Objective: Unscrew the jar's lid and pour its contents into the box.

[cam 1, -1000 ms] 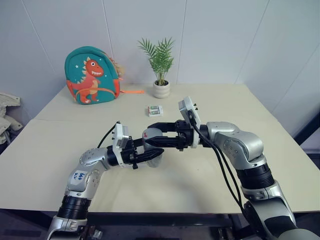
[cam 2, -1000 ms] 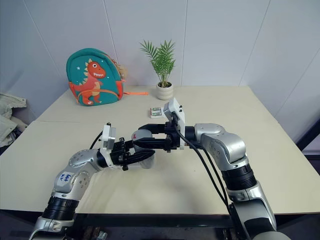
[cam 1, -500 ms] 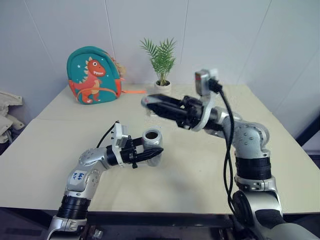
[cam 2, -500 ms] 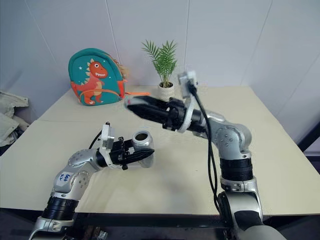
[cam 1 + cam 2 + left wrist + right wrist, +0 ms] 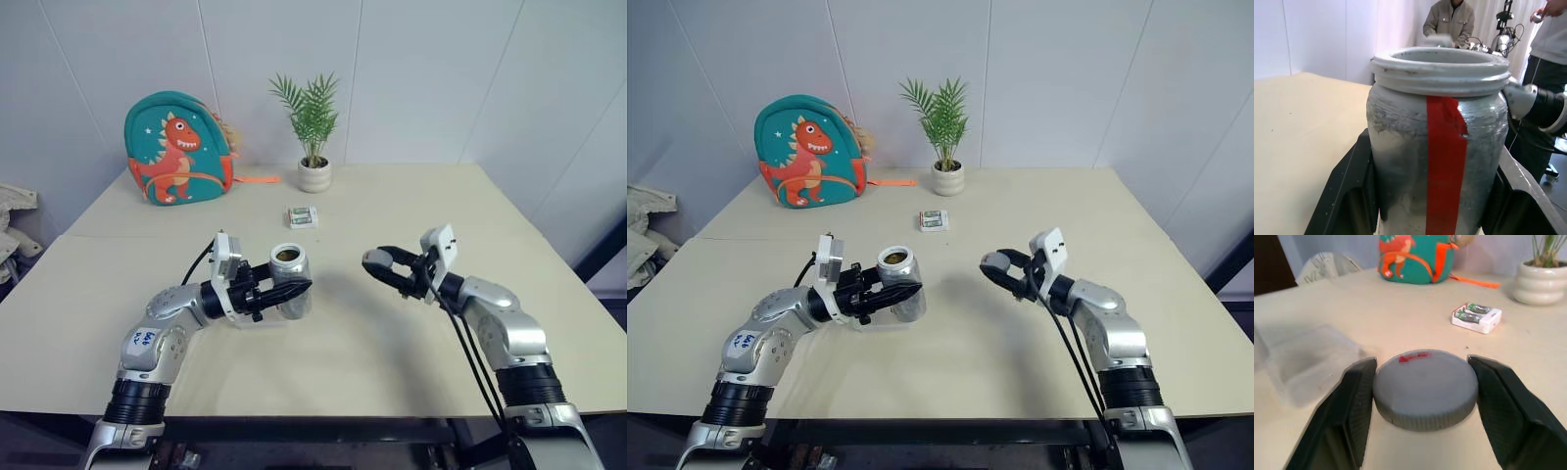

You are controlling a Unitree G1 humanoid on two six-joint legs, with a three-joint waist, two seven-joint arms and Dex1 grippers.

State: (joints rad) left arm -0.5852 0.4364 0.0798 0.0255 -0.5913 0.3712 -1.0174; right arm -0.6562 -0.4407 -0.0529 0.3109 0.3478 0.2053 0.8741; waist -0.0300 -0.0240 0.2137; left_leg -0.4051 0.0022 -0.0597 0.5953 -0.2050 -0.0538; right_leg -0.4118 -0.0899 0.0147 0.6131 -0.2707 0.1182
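My left hand [image 5: 279,290] clamps the open silvery-grey red-striped jar [image 5: 291,278] upright (nothing spills), while my right hand [image 5: 384,266], at three o'clock, grips the round grey screw lid [image 5: 1425,387], keeping it clear for pouring.

Silvery-grey jar [image 5: 1437,161] with a red stripe; grey lid [image 5: 1425,387] marked red; clear box [image 5: 1308,360]; teal backpack [image 5: 177,147] with orange dinosaur.

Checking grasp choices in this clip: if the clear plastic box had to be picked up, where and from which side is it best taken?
Probably by one side wall near the rim, from above, one finger inside and one outside. The clear plastic box sits flat and looks wider than the gripper's span, so spanning it seems unlikely. Its near side, away from the left gripper holding the jar, looks freest.
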